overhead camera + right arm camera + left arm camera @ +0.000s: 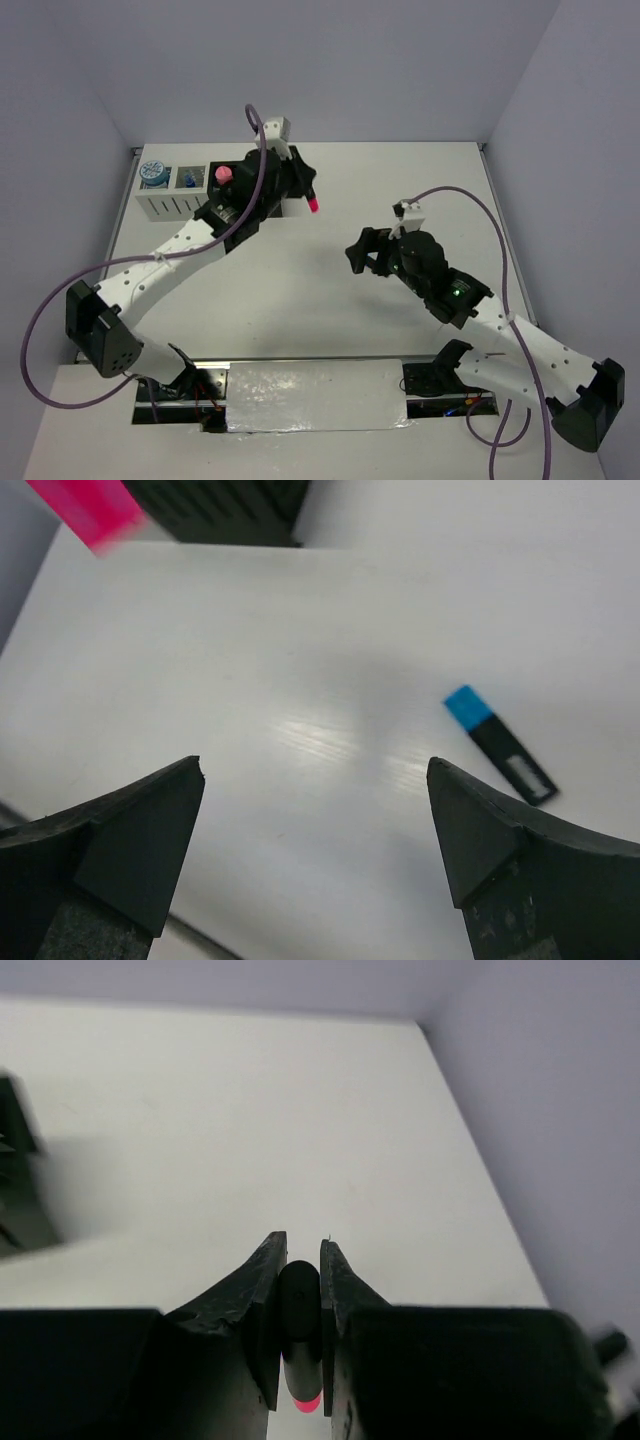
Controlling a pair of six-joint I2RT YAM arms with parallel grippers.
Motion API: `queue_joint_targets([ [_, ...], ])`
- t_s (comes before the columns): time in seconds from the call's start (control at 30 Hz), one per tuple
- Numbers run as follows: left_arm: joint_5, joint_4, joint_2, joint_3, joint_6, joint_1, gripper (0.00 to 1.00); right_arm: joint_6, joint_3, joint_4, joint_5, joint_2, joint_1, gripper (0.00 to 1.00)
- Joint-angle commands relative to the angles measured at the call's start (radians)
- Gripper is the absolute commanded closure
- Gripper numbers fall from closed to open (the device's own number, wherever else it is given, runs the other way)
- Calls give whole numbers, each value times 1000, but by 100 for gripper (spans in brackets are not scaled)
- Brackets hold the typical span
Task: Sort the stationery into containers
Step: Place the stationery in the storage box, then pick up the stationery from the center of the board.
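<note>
While the left tool is clamping the pink highlighter cap-down, probably to drop it into the boxes just beside it, the right tool is hovering open, the blue highlighter lying ahead-right of it.

We have the black, pink-capped highlighter pinched between our left jaws. The blue-capped highlighter lies flat and slantwise ahead of our right jaws, clear of both, cap at its far end.
</note>
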Motion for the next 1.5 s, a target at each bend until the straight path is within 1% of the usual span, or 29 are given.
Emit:
queue_joint_targets([
  [0.0, -331, 70, 104, 101, 224, 78, 100, 13, -45, -43, 40, -77, -81, 0],
  [0.03, -340, 78, 139, 129, 237, 99, 100, 8, -59, -43, 16, -88, -89, 0],
  [0.07, -354, 78, 206, 161, 263, 141, 100, -6, -63, -46, 13, -104, -94, 0],
  [0.1, -373, 83, 237, 218, 277, 159, 100, -13, -68, -49, 10, -109, -92, 0],
  [0.17, -378, 105, 323, 271, 311, 205, 100, -38, -71, -58, 5, -108, -95, 0],
  [0.23, -401, 147, 369, 331, 343, 239, 99, -53, -71, -60, -1, -100, -97, 0],
  [0.33, -365, 179, 447, 390, 394, 283, 97, -69, -67, -57, -27, -75, -100, 0],
  [0.4, -366, 179, 496, 430, 417, 300, 96, -82, -60, -41, -50, -54, -103, 0],
  [0.53, -334, 204, 524, 427, 402, 336, 92, -95, -31, -43, -93, 6, -105, 0],
  [0.6, -331, 231, 515, 372, 396, 339, 88, -101, -21, -35, -98, 18, -103, 0],
  [0.7, -323, 273, 498, 304, 388, 340, 86, -107, -7, -28, -99, 40, -105, 0],
  [0.77, -320, 296, 490, 267, 385, 340, 76, -113, -2, -21, -102, 56, -111, 0],
  [0.8, -318, 293, 490, 264, 383, 340, 60, -124, 7, -21, -116, 64, -115, 0],
  [0.83, -318, 288, 490, 258, 383, 340, 51, -130, 12, -26, -122, 82, -123, 0],
  [0.87, -324, 287, 489, 253, 382, 340, 33, -142, 22, -29, -127, 93, -131, 0],
  [0.93, -341, 279, 475, 241, 371, 342, 21, -161, 33, -40, -132, 128, -158, 0],
  [0.97, -358, 265, 465, 241, 365, 344, 13, -170, 45, -41, -133, 142, -172, 0],
  [1.07, -398, 206, 396, 233, 316, 353, 3, -251, 77, -57, -191, 213, -223, 0],
  [1.13, -429, 144, 316, 243, 258, 356, 1, -271, 125, -103, -173, 299, -255, 0],
  [1.17, -436, 50, 287, 250, 235, 359, 1, -280, 134, -113, -173, 329, -269, 0],
  [1.2, -427, -6, 227, 275, 191, 360, 1, -291, 142, -123, -178, 390, -279, 0],
  [1.23, -412, -66, 199, 289, 166, 363, 1, -305, 160, -130, -162, 421, -301, 0],
  [1.27, -395, -183, 169, 298, 114, 366, 1, -311, 171, -144, -149, 484, -313, 0],
  [1.3, -321, -219, 106, 290, 106, 367, 1, -322, 183, -164, -155, 512, -319, 1],
  [1.37, -228, -270, 40, 255, 91, 367, 1, -351, 202, -170, -164, 570, -330, 2],
  [1.4, -150, -290, -29, 193, 87, 367, 1, -360, 206, -169, -170, 584, -332, 4],
  [1.43, -107, -290, -63, 154, 93, 367, 1, -381, 213, -166, -209, 596, -332, 4],
  [1.47, -78, -296, -129, 90, 89, 365, 1, -388, 219, -167, -220, 621, -335, 5],
])
